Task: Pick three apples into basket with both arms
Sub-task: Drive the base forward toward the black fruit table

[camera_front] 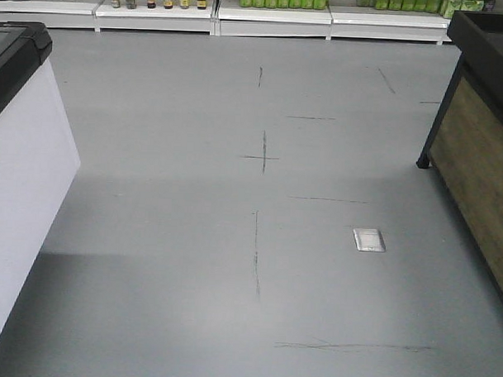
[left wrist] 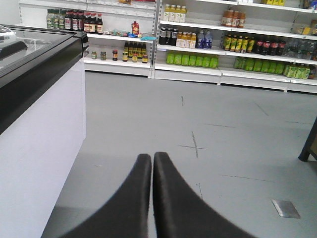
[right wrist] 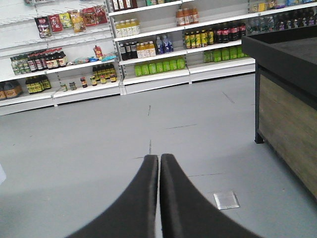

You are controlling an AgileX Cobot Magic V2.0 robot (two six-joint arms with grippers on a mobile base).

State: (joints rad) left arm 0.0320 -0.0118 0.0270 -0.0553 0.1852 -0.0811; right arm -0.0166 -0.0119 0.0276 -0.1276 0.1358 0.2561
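So nothing to grab yet: no apples and no basket in any of the three views, just grey floor (camera_front: 192, 236) with a scuffed cross (camera_front: 263, 157) mid-frame and stocked shelves (left wrist: 188, 64) along the top. The left hand (left wrist: 152, 157) is pinched closed with the two fingers pressed together and nothing in it, and the right hand (right wrist: 159, 158) is the same. My guess is the step right now is getting over to the fruit, so I'd keep both hands tucked like this, steer between the white chest (camera_front: 21, 172) at left and the wood-sided stand (camera_front: 484, 147) at right, and only open up once an apple is in a wrist view. The annoying part is that the stand's top is cut off at the right edge, so I can't tell what's on it, and the shelf labels are too small to read.
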